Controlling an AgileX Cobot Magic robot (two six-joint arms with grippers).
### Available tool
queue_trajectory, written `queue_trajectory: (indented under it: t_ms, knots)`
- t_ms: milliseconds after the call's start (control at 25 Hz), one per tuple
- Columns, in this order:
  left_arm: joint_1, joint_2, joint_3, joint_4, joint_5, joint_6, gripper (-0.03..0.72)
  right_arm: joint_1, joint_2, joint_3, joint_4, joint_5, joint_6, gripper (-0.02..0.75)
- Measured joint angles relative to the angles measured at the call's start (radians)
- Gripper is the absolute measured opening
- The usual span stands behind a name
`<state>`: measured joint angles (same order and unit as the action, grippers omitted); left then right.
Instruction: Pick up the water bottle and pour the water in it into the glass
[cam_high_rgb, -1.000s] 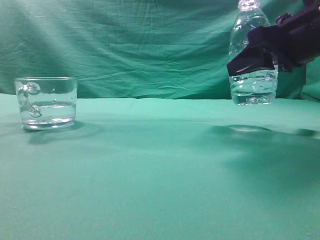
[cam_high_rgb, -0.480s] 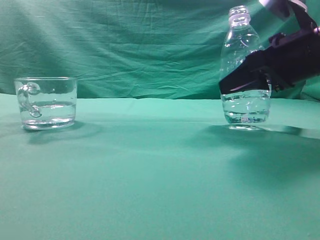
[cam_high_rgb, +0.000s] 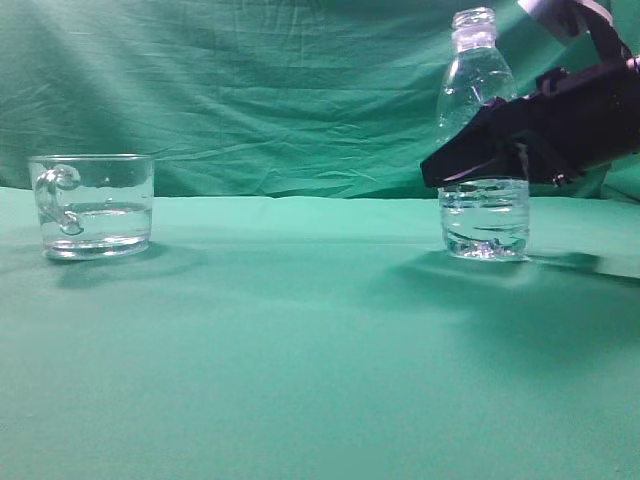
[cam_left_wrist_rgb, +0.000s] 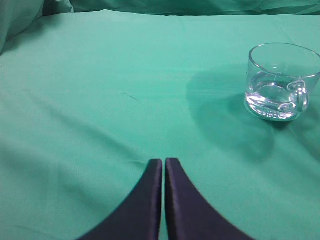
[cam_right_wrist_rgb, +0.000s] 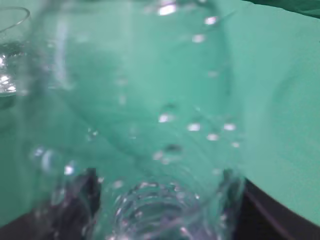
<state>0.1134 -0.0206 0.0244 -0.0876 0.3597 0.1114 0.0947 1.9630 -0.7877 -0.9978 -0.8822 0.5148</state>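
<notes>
The water bottle stands upright on the green cloth at the right, with a little water in its ribbed lower part. My right gripper is opening around the bottle's middle. In the right wrist view the bottle fills the frame between my right gripper's dark fingers. The glass, a clear mug with a curled handle, stands at the far left and holds some water. It also shows in the left wrist view and at the top left of the right wrist view. My left gripper is shut and empty, well short of the glass.
A green cloth covers the table and hangs as a backdrop behind it. A wide stretch of cloth lies between the glass and the bottle.
My right gripper has lowered the bottle and shifted it a little to the left. It hung in the air before, and its base now rests on the cloth.
</notes>
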Motion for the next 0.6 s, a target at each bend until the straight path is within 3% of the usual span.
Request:
queue_trajectory:
  t_ms: [120, 240, 280, 600]
  knots:
    - [0.0, 0.0, 0.0, 0.0, 0.0, 0.0, 0.0, 0.0, 0.0, 0.0, -0.002, -0.002, 0.082, 0.643]
    - [0.0, 0.0, 0.0, 0.0, 0.0, 0.0, 0.0, 0.0, -0.017, 0.0, -0.029, -0.002, 0.131, 0.644]
    - [0.0, 0.0, 0.0, 0.0, 0.0, 0.0, 0.0, 0.0, -0.033, 0.0, -0.04, -0.002, 0.136, 0.687]
    - [0.0, 0.0, 0.0, 0.0, 0.0, 0.0, 0.0, -0.053, -0.243, 0.0, -0.054, -0.002, 0.238, 0.67]
